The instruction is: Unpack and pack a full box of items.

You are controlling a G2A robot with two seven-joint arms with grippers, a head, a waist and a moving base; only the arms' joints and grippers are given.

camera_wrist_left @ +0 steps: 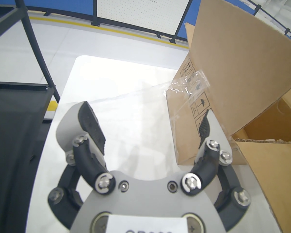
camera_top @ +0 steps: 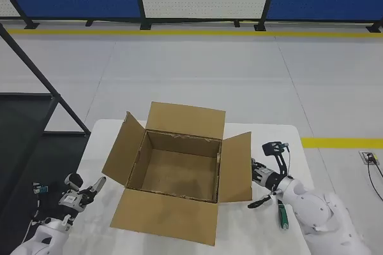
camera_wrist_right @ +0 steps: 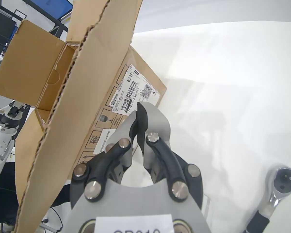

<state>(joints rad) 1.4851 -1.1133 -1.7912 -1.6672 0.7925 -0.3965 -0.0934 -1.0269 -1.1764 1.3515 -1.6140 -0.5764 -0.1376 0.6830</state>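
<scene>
The open brown cardboard box (camera_top: 179,175) could be shoved by the closed, empty right gripper (camera_wrist_right: 138,115) just beside its flap, while the left gripper (camera_wrist_left: 146,112) is held wide and empty.

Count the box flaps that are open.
4: the far flap, the near flap, the left flap by the left gripper, the right flap by the right gripper. None looks hidden.

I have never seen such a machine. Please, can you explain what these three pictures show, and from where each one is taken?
This is a robot with two arms. One picture looks down from above; the other two come from cameras on its wrists. An open cardboard box stands on a white table, and its inside looks empty. The left gripper is open beside the box. The right gripper is shut and holds nothing. A ratchet wrench lies on the table near it.
</scene>
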